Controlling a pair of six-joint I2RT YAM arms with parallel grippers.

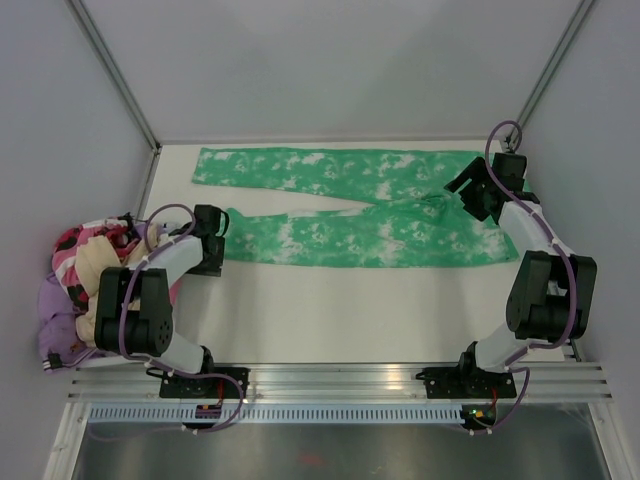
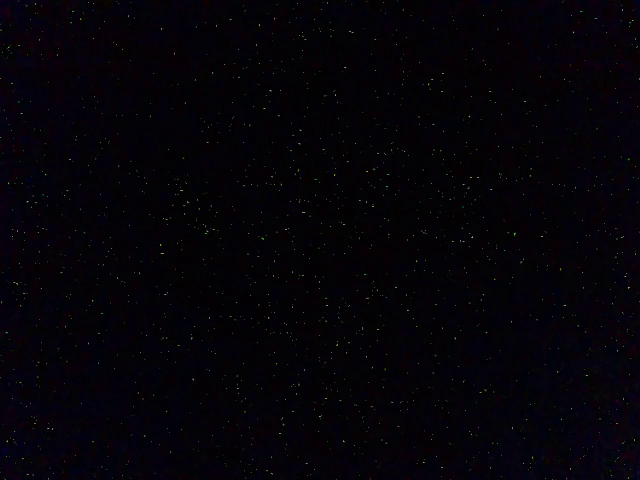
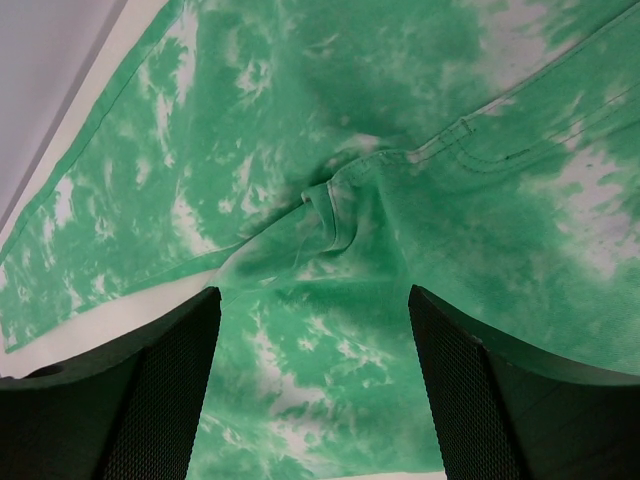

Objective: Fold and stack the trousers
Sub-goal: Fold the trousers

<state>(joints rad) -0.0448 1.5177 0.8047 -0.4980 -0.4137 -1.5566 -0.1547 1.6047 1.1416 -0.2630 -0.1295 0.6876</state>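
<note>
fold looks unstarted: trousers (image 1: 350,205) flat; right end effector (image 3: 312,300) wide over crotch, left end effector (image 1: 212,232) unreadable; next, pinch cloth.

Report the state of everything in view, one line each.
trousers: unfolded, spread flat on the table, legs toward the left arm's side, fabric bunched at the crotch.
right gripper: open, above the bunched crotch.
left gripper: by the near leg's cuff; open or shut cannot be told, its wrist view is black.
pile of clothes: crumpled heap beside the left arm.
</note>
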